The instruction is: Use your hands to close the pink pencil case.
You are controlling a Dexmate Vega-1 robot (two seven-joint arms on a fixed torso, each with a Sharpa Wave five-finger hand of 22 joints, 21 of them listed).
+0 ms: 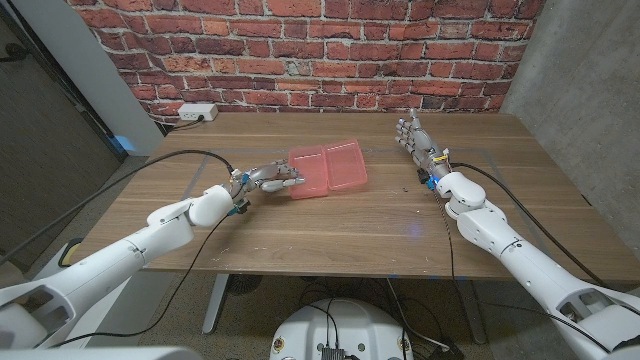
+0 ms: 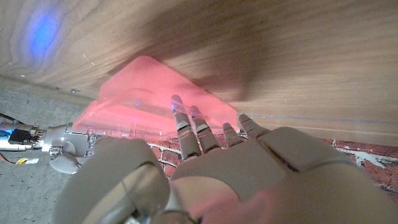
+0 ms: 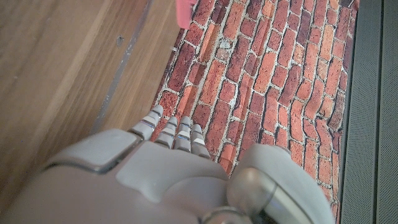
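pencil case point(image 1: 328, 168) at left hand point(image 1: 270, 179) fingertips

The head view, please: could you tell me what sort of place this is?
Probably a lab or workshop: a wooden table against a brick wall, a power strip and trailing cables.

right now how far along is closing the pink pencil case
Nothing looks done yet: the pink pencil case lies open on the table, both halves spread side by side. In hand: the left hand has its fingers at the case's left half, apparently ready to lift it. The right hand stands apart, holding nothing. Left: fold one half over and press it shut.
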